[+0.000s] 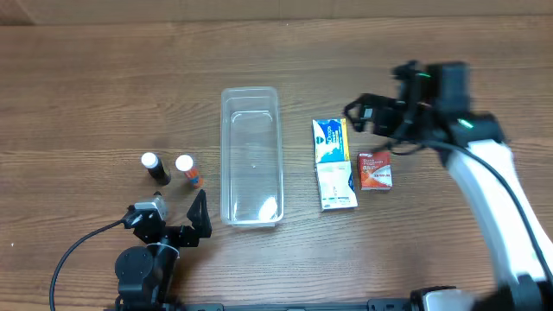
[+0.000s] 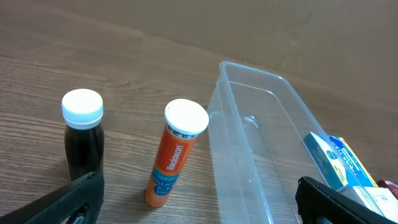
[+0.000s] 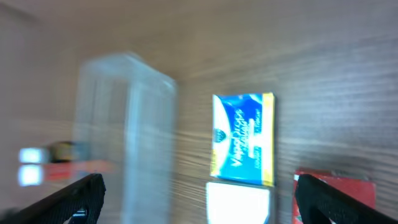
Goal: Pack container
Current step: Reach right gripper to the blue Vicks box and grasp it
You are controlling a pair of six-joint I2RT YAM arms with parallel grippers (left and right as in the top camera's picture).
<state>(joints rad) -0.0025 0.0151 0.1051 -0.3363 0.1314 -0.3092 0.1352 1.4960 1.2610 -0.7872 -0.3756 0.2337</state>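
Overhead, the container (image 1: 251, 155) lies empty mid-worktop (image 1: 86, 69), with a bottle (image 1: 152, 166) and a tube (image 1: 186, 168) to its left and three packets (image 1: 330, 141) to its right; packing looks unstarted. In the left wrist view, the left claw (image 2: 199, 199) is spread and empty near the tube. The right wrist view is blurred but shows the right claw (image 3: 199, 199) spread and empty over the packets.

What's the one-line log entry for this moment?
container: empty | left gripper: open, near orange tube | right gripper: open, near blue packet | packed: nothing
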